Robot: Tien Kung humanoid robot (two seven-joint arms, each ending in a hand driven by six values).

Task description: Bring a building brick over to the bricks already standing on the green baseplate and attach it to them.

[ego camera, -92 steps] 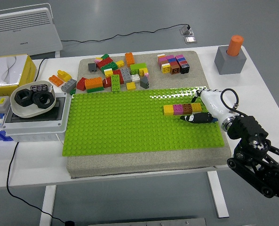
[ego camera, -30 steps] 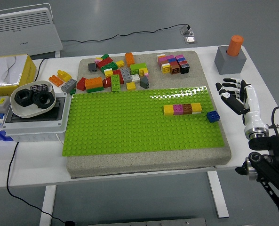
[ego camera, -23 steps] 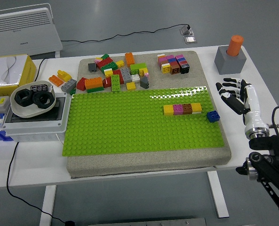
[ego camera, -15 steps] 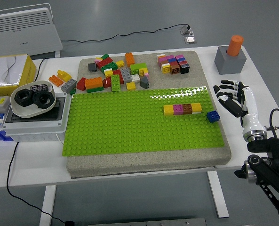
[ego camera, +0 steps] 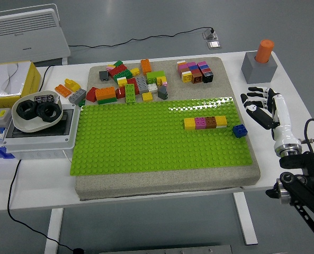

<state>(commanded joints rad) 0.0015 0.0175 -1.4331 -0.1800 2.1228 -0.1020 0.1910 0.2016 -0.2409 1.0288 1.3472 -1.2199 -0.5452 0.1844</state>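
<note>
Now the right hand (ego camera: 262, 108) is back at the right edge, fingers spread and empty, blue brick (ego camera: 240, 130) left just off the row's (ego camera: 205, 123) lower-right corner, not joined.

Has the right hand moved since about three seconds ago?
Yes. The right hand has pulled back rightward off the green baseplate, fingers spread and empty, leaving the blue brick beside the brick row.
</note>
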